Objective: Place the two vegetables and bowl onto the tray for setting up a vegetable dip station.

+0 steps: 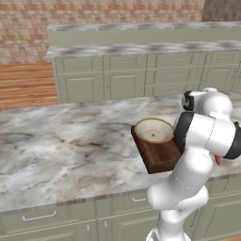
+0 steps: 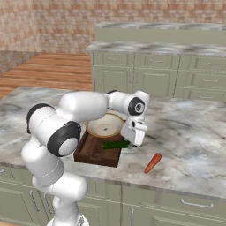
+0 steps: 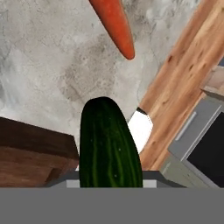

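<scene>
The dark brown tray (image 2: 90, 152) lies near the counter's front edge, and the tan bowl (image 2: 105, 125) with its cream inside sits on the tray's far half. My gripper (image 2: 131, 143) is at the tray's right rim, shut on the dark green cucumber (image 2: 114, 144), which reaches leftward over the tray's near half. Whether the cucumber touches the tray I cannot tell. The hand view has the cucumber (image 3: 109, 144) rising between the fingers, with a tray corner (image 3: 30, 153) at the left. The orange carrot (image 2: 152, 163) lies on the counter right of the tray, apart from it, and appears as carrot (image 3: 114, 24) at the top.
The marble counter (image 2: 190, 132) spreads wide to the right of the tray and to the left (image 1: 61, 141). My own arm (image 1: 202, 136) covers the tray's right side in the left base view. A second run of cabinets (image 2: 154, 75) stands behind, across a wooden floor.
</scene>
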